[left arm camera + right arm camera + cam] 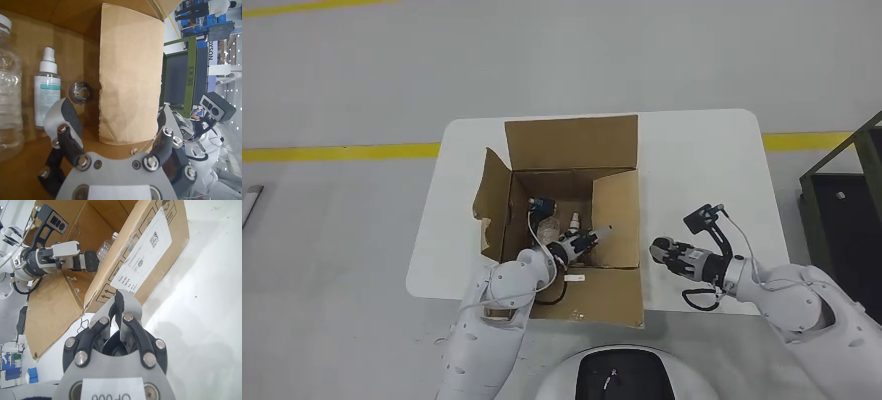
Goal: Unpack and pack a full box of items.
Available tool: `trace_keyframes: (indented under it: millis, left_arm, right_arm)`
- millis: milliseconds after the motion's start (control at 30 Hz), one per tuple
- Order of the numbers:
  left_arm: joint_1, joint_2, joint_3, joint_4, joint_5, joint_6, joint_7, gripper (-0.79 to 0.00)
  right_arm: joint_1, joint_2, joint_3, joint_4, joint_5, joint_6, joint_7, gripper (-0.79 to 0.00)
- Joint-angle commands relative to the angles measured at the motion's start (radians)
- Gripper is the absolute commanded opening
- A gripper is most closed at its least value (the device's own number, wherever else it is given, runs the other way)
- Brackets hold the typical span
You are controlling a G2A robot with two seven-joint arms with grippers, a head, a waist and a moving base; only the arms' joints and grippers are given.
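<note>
Left end effector point(115, 110): open, holding nothing, positioned inside the cardboard box point(572, 142) and facing an upright inner flap point(130, 75). Inside the box, side by side: a clear plastic bottle point(9, 85), a white spray bottle point(47, 89) and a metal ring point(81, 92). The box stands open on the white bench point(692, 170). Right end effector point(118, 298): closed, empty, over the bench just beside the box's labelled outer wall.

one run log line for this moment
left gripper open, inside box | right gripper shut, empty, outside box over table | in box: clear bottle, spray bottle, metal flange
</note>
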Motion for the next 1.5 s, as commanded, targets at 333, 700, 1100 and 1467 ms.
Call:
trace_keyframes:
  millis: [333, 700, 1100, 1467]
  left_arm:
    - [-0.072, -0.010, 0.063, 0.131, -0.029, -0.065, 0.033, 0.000]
    - [-0.055, -0.010, 0.017, 0.108, -0.205, -0.057, 0.027, 0.000]
    - [-0.065, -0.013, 0.007, 0.036, -0.382, -0.083, 0.030, 0.000]
    - [-0.138, -0.029, 0.085, -0.052, -0.492, -0.106, 0.046, 0.000]
  right_arm:
    - [0.034, -0.007, -0.032, 0.029, 0.003, -0.004, 0.007, -0.785]
    - [0.066, -0.015, -0.068, 0.052, 0.014, 0.000, 0.008, -0.785]
    - [0.033, -0.007, 0.005, 0.008, 0.022, 0.028, -0.014, -0.785]
    - [-0.084, 0.013, 0.215, -0.082, 0.117, 0.107, -0.036, -0.637]
